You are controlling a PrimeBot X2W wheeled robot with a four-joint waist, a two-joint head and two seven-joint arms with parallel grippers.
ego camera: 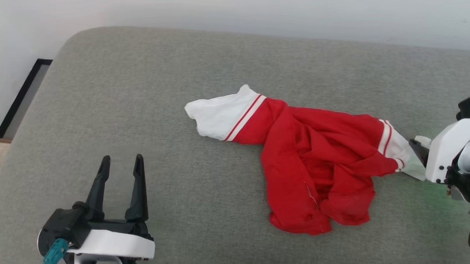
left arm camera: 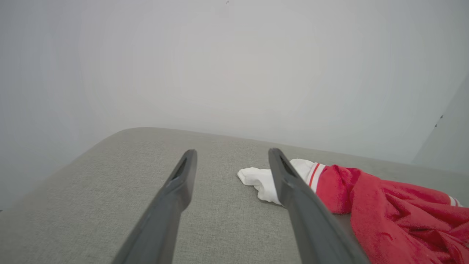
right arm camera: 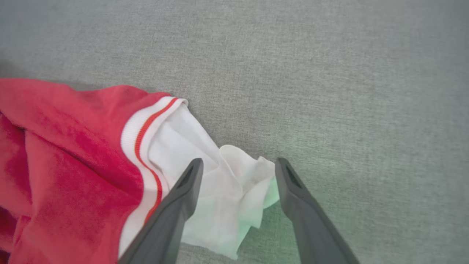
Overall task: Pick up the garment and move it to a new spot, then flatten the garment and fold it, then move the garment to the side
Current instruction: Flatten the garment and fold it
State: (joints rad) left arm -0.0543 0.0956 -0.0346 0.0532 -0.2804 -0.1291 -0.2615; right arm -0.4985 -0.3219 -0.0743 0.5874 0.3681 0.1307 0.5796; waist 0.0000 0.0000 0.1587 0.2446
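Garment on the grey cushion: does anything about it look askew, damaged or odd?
The garment lies crumpled, its red body bunched in folds and its sleeves splayed apart. One white cuff sits between the open right gripper's fingers, tinted by a green glow. No damage shows.

A crumpled red long-sleeved jersey garment [ego camera: 318,160] with white, stripe-trimmed cuffs is laid on a grey upholstered surface [ego camera: 140,112]. One cuff is stretched out to each side.

Crumpled red garment [ego camera: 318,164] on grey cushion [ego camera: 140,112]
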